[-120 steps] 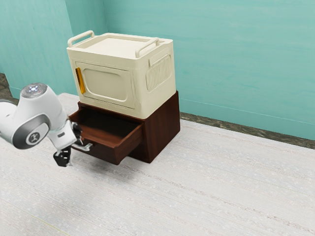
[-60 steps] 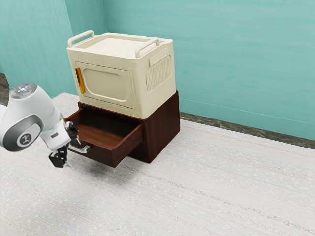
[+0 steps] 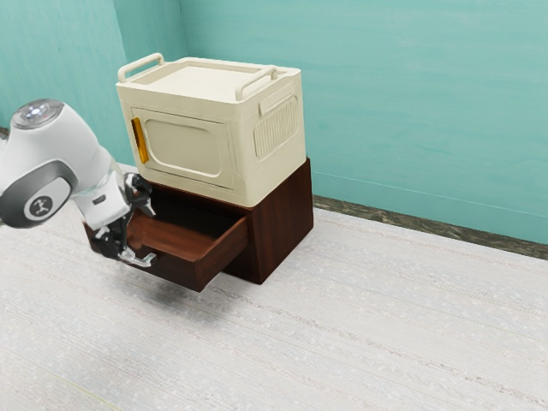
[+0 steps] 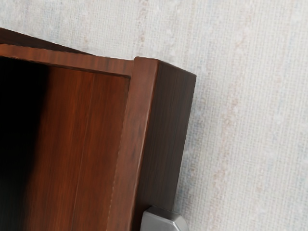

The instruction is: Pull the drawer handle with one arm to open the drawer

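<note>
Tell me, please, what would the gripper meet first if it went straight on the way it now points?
Most likely the drawer's front panel, around its top edge near the handle. The open gripper points down toward it, though the depth between them is unclear.

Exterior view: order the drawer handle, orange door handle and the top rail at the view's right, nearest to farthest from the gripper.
1. Drawer handle, beside the gripper.
2. Orange door handle, on the cream cabinet.
3. Top rail, cabinet's top, exterior view's right.
</note>
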Motion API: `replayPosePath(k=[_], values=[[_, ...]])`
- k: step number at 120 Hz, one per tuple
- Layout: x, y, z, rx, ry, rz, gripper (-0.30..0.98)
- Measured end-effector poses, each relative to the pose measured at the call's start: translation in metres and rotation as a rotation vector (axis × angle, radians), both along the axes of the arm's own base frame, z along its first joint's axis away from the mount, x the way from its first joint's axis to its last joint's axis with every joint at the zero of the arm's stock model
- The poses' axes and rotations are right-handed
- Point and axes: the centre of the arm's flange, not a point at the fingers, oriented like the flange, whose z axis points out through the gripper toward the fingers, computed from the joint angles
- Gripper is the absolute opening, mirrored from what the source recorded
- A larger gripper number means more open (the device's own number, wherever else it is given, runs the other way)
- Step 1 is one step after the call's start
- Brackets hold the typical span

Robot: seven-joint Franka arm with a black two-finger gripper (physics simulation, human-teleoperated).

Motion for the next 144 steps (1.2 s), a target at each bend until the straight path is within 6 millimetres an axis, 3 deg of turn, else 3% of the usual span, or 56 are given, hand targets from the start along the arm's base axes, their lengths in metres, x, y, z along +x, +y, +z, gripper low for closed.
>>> replayPosePath(k=[8,24,41,49,62,76,95,127,144], values=[[0.008,-0.013,0.035,0.002,-0.004,-0.005,0.68],[0.008,-0.012,0.058,-0.014,0.055,0.031,0.69],[0.007,-0.013,0.106,-0.009,0.070,0.071,0.69],[0.001,-0.021,0.134,0.006,0.059,0.087,0.69],[-0.002,-0.046,0.201,0.012,0.016,0.101,0.69],[0.005,-0.055,0.239,0.021,0.034,0.174,0.69],[0.001,-0.052,0.271,0.024,0.072,0.321,0.69],[0.000,-0.039,0.275,-0.049,0.167,0.604,0.69],[0.012,-0.012,0.290,-0.106,0.173,0.805,0.69]])
